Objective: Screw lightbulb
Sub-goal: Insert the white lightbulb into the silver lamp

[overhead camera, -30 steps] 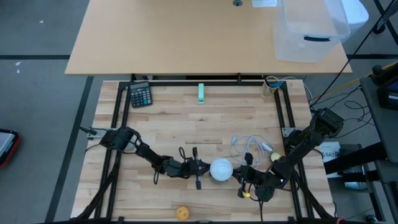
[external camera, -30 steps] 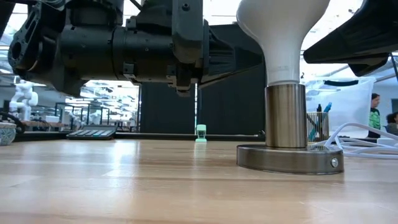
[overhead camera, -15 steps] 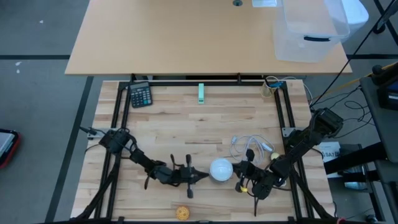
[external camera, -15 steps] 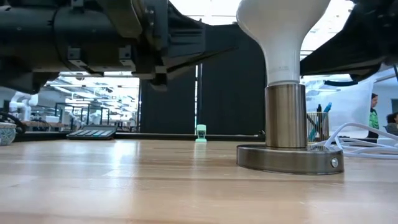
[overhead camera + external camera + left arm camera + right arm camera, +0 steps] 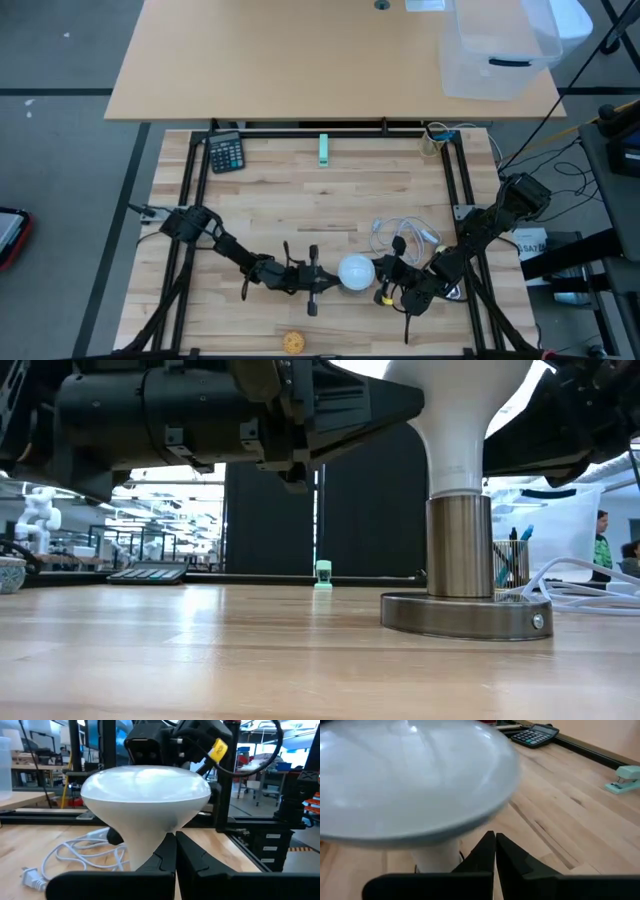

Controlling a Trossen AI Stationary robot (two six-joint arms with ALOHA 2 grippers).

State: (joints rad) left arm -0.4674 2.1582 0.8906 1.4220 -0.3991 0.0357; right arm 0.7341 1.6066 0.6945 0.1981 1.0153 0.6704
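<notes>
- Nearest the front edge of the wooden table (image 5: 330,200) lies a small yellowish ball (image 5: 292,343), on its own, well clear of both arms.
- A little further in, the lightbulb (image 5: 356,272) stands upright in a metal socket (image 5: 459,546) on a round metal base (image 5: 466,615), its white globe uppermost.
- The left gripper (image 5: 327,283) comes in low from the left side and sits just beside the bulb, its two dark fingers (image 5: 167,857) pressed together with no gap and nothing between them; their tips point at the bulb's tapering neck.
- The right gripper (image 5: 385,280) faces it from the other side, also right up against the bulb, fingers (image 5: 492,851) likewise closed flat on each other and empty, under the globe's rim.
- Just behind the bulb, a loose white cable (image 5: 400,236) curls on the boards.
- Towards the far edge sit a dark calculator (image 5: 226,153) at the left corner and a small green stapler (image 5: 323,149) near the middle.
- Beyond, on a second tabletop, stands a clear plastic bin (image 5: 497,45).
</notes>
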